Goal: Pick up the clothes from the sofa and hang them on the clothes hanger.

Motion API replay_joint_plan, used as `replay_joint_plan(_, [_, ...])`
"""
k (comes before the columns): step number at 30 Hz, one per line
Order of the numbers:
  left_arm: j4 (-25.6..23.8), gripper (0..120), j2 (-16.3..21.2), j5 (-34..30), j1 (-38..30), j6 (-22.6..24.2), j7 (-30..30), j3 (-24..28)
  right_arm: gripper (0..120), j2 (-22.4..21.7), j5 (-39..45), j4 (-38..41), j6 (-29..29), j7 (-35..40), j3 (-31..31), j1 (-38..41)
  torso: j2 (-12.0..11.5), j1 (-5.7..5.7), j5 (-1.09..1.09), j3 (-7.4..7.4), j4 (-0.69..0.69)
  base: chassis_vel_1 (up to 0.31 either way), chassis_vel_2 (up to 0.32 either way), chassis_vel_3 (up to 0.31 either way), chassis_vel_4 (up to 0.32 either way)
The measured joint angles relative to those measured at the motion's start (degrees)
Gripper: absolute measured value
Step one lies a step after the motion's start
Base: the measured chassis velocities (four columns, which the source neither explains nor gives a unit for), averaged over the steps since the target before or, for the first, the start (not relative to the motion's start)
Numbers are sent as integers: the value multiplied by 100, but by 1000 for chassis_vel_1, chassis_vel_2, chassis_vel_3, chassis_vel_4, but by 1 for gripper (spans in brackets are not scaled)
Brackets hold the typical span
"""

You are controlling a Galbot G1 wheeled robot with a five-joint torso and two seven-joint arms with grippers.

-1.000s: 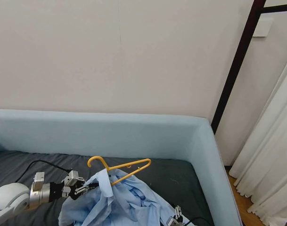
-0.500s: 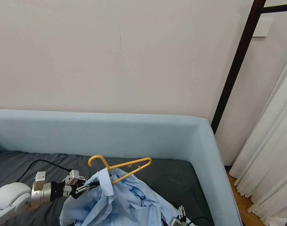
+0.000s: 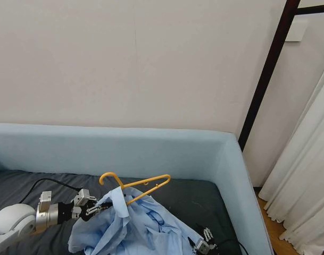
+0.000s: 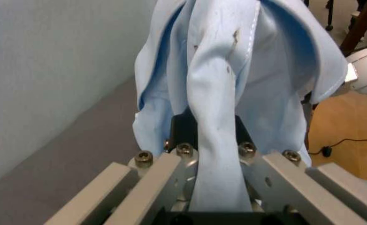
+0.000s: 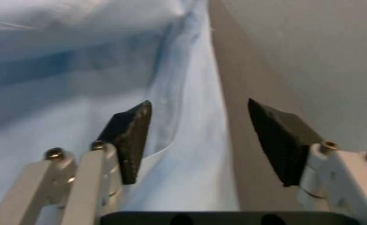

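A light blue shirt [image 3: 135, 228] is bunched on the sofa's dark seat [image 3: 23, 183], draped on a yellow hanger [image 3: 143, 186] whose hook [image 3: 106, 178] points left. My left gripper [image 3: 95, 208] is shut on a fold of the shirt near its collar; the left wrist view has the cloth [image 4: 218, 154] pinched between the fingers [image 4: 164, 173]. My right gripper [image 3: 204, 243] is low at the shirt's right edge. The right wrist view shows it [image 5: 199, 138] open over the blue fabric [image 5: 77, 70], with the pads [image 5: 130, 133] apart.
The pale blue sofa back [image 3: 124, 149] and right arm [image 3: 241, 196] wall in the seat. A dark rack post [image 3: 265, 74] rises at the right beside a white curtain [image 3: 308, 180]. A black cable [image 3: 44, 186] trails behind the left arm.
The left gripper has lifted the shirt collar and hanger slightly. The right gripper has shifted a little to the right along the shirt's edge.
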Motion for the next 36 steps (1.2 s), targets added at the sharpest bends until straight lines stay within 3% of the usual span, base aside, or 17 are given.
replay_joint_plan(1, [-3, 1, 6, 0, 6, -2, 5, 0, 51, 13, -12, 6, 9, -13, -4, -19, 0, 0, 0, 0, 0, 0, 0, 0, 0])
replay_joint_plan(10, [28, 1, -26, 16, -11, -5, 12, 12, 49, -43, 21, -37, 16, -120, -11, -35, 0, 0, -1, 0, 0, 0, 0, 0, 0])
replay_joint_plan(13, [42, 1, -44, 23, -30, -5, 11, 33, 43, -31, 36, -88, 29, -163, -36, -34, 0, 0, -1, 0, 0, 0, 0, 0, 0])
replay_joint_plan(25, [100, 1, -54, 36, -41, -23, 30, 41, 0, 80, 82, -364, 175, -296, -134, 110, 0, 0, -1, 0, 0, 0, 0, 0, 0])
replay_joint_plan(36, [117, 1, -61, 38, -111, -62, 110, 93, 0, -4, 625, -153, 197, -267, -101, 166, 0, 0, -1, 0, 0, 0, 0, 0, 0])
